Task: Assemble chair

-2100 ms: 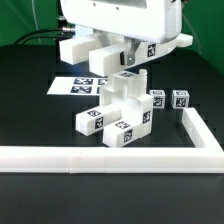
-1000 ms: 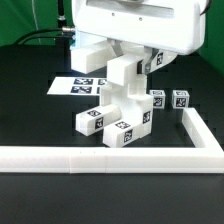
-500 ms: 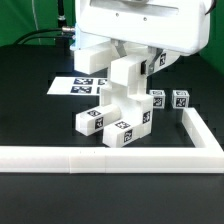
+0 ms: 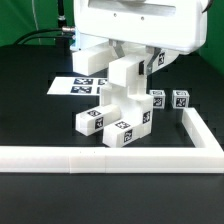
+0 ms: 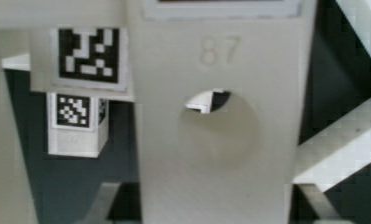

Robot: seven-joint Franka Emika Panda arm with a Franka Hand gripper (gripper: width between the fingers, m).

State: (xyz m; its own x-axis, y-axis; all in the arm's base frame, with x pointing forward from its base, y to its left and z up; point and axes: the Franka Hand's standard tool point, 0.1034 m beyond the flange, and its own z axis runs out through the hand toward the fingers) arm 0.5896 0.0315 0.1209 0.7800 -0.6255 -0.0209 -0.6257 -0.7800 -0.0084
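Having come down, now pausing: clamping 1 white post in the gripper, holding it level on the half-built chair at the tabletop middle; probably seating it before releasing.

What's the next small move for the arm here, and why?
Probably press the white post gently straight down to seat it: the gripper is shut on it, and it lies level on top of the partly built chair.

A black table is carrying a white rail. Chair pieces and the marker board are lying on it.
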